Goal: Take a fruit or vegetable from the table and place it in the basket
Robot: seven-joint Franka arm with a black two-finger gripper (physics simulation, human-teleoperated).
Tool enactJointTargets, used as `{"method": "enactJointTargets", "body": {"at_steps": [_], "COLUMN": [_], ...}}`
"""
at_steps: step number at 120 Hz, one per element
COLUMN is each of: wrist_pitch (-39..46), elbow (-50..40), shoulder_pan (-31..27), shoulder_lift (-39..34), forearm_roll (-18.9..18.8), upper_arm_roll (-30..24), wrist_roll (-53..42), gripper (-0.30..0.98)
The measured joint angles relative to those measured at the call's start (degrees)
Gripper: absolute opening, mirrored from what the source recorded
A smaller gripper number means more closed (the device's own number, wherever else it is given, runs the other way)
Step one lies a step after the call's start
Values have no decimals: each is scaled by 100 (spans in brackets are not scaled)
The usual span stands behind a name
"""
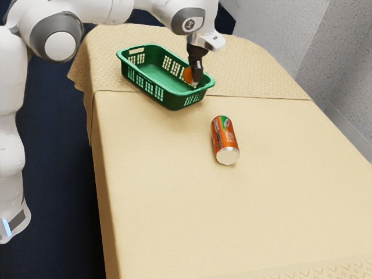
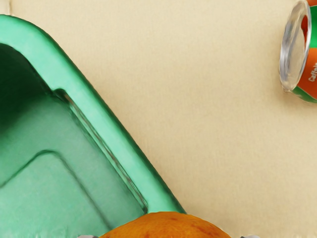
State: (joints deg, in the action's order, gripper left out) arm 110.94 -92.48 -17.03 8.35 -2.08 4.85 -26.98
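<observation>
My gripper (image 1: 196,80) points down at the green basket's end nearer the can, shut on an orange fruit (image 1: 188,74) that is partly hidden behind the near finger. The basket (image 1: 174,100) stands upright on the table. In the wrist view the round orange fruit (image 2: 166,227) lies at the hand, overlapping the edge of the basket rim (image 2: 106,126). How far the fruit is above or below the rim I cannot tell.
An orange and green drink can (image 1: 224,139) lies on its side on the cloth-covered table (image 1: 168,209), apart from the basket. Its metal end also faces the hand's camera (image 2: 295,47). A grey wall runs beyond the table.
</observation>
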Motion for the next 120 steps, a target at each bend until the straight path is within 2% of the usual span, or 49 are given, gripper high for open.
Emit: {"method": "enactJointTargets", "body": {"at_steps": [19,30,57,75,120], "wrist_pitch": [-44,-69,-525,-887,-1213], "elbow": [-56,472,1910,2516,2764], "shoulder_pan": [-94,-336,-978,-1701,-1822], "shoulder_lift": [45,573,1636,2008,2222], "forearm_roll": [-2,27,163,149,114], "upper_arm_roll": [1261,1530,1450,753,534], "wrist_roll": [29,-49,-369,-606,-1168], "gripper": [30,29,29,29,29]}}
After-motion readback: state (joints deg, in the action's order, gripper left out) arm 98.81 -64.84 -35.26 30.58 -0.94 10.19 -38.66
